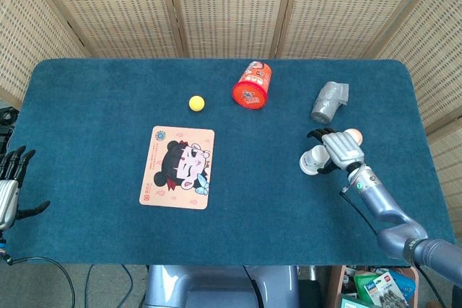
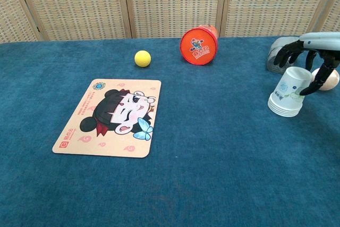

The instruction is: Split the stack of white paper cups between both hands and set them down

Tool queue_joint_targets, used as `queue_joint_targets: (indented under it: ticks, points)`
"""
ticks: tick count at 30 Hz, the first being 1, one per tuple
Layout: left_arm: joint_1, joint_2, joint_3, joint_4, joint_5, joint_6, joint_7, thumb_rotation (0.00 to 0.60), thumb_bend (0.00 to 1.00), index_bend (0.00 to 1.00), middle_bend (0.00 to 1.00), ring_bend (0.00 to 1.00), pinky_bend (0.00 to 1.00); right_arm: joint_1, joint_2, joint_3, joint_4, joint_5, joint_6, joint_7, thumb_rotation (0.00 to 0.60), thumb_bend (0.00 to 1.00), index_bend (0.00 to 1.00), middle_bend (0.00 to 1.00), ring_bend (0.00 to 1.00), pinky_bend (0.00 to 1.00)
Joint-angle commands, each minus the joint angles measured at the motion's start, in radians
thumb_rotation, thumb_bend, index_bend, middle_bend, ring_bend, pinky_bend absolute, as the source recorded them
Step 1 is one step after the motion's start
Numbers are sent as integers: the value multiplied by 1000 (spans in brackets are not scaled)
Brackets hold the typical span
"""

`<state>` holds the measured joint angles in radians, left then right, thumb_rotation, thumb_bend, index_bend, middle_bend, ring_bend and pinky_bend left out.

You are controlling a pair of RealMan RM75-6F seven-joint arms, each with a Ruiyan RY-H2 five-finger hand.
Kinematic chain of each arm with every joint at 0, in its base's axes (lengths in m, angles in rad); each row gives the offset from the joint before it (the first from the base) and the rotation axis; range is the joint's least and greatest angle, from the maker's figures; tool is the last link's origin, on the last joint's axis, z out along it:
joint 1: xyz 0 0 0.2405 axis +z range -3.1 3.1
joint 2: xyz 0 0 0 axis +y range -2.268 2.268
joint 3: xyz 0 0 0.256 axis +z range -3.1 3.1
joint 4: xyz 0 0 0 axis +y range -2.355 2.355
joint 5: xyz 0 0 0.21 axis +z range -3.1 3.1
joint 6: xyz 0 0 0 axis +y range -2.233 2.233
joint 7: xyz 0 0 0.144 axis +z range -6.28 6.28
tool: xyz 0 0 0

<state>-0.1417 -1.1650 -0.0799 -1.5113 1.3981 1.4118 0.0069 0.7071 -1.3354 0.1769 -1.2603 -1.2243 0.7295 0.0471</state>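
Observation:
The stack of white paper cups [image 1: 312,161] [image 2: 288,95] stands upside down and slightly tilted at the right of the blue table. My right hand [image 1: 340,148] [image 2: 309,56] hovers over its top from the right, with fingers spread behind the cup and the thumb close to its right side. I cannot see a firm hold, and the stack rests on the cloth. My left hand [image 1: 10,181] hangs off the table's left edge with fingers apart, holding nothing; it appears only in the head view.
An egg [image 1: 354,135] [image 2: 333,78] lies just right of the cups, behind my right hand. A grey roll [image 1: 329,101] [image 2: 275,57] lies behind them. An orange can [image 1: 252,84], a yellow ball [image 1: 196,103] and a cartoon mat [image 1: 177,167] sit further left.

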Motion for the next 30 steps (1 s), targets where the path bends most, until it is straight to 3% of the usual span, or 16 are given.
queue_joint_targets:
  ticks: [1,8,15,18,21,23,30]
  points:
    - [-1,0,-1,1,-1,-2,0,600,60,0,0,0,0,0,-13,-3,18,-1,9,-1,600,179,356,431,340,514]
    - [-3,-1,-1,3,-4,-9,-1,600,61,0,0,0,0,-4,-20,-1,21,-14,33,23,600,298,502,556,436,614]
    - [-7,-3,0,0,-4,-16,5,600,61,0,0,0,0,-20,16,16,-42,-52,76,130,600,346,526,574,450,632]
    - [-9,-3,0,0,-1,-17,2,600,62,0,0,0,0,-25,39,35,-91,-55,84,207,600,347,531,576,451,632]
    - [-20,-4,-11,2,19,-9,-28,600,62,0,0,0,0,-19,82,91,-202,-37,67,354,600,351,531,577,451,632]
    - [-31,-19,-25,34,57,21,-84,600,63,0,0,0,0,-7,106,115,-247,-18,43,394,600,371,531,578,451,632]
    - [-133,-107,-81,299,217,125,-309,600,62,0,0,0,0,72,136,221,-430,164,-71,482,600,396,531,579,451,632]
